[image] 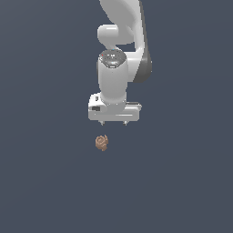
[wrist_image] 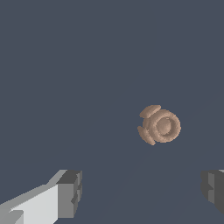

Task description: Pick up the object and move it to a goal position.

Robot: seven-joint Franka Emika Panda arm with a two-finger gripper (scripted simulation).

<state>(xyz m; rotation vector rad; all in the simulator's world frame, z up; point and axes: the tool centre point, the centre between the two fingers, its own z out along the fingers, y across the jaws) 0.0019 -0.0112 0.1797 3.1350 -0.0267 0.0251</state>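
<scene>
The object is a small lumpy brown item with a curled, ringed shape, lying on the dark grey surface. In the exterior view it sits just below my white gripper and slightly toward the exterior view's left of its middle. The wrist view shows the object apart from both fingers, with clear space around it. My gripper is open, its fingertips spread wide with nothing between them.
The flat dark grey surface fills both views. The white arm rises behind the gripper toward the top of the exterior view. No goal marker shows.
</scene>
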